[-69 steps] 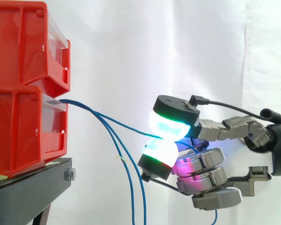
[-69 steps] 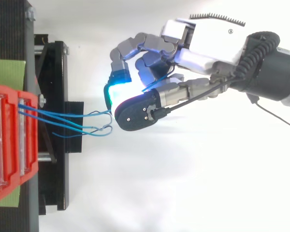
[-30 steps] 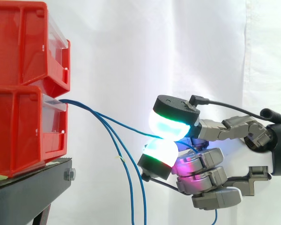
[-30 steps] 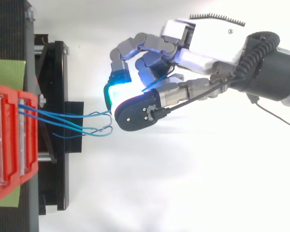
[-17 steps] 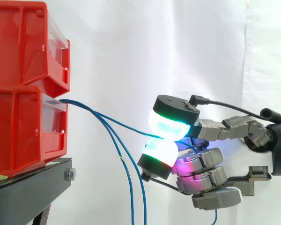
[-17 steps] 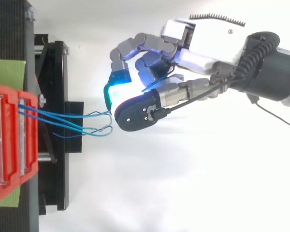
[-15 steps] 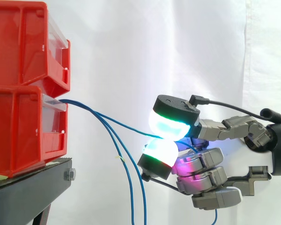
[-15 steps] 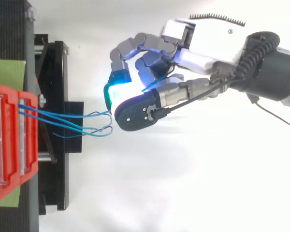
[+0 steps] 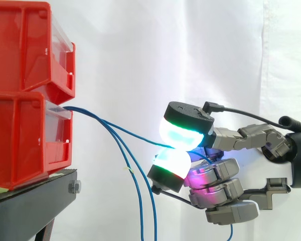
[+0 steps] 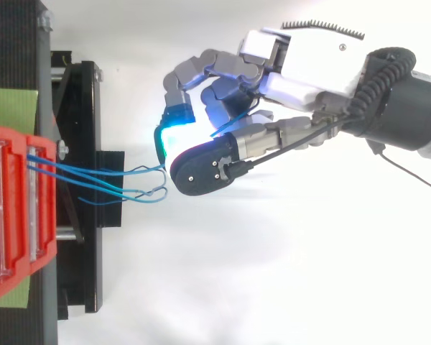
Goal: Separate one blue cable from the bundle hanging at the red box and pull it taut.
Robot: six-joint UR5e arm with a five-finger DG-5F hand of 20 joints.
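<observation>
So, hand (image 10: 302, 68): thumb and one finger curled, pads (image 9: 176, 134) pinching one blue cable.
blue cable (image 9: 130, 132): runs from the pinch up to the red box, slight sag, so probably not taut yet.
other cables (image 9: 139, 201): hang free, outside the grip.
red box (image 9: 25, 135): anchors the cable ends.

A white curtain (image 9: 190, 50) hung behind everything, with a vertical seam near its right side. A black stand (image 9: 35, 201) filled the lower left, a metal bolt (image 9: 75, 188) on its end face. An upper red bin (image 9: 25, 45) sat topmost. From above, a green sheet (image 10: 11, 106) lay on the stand.
</observation>
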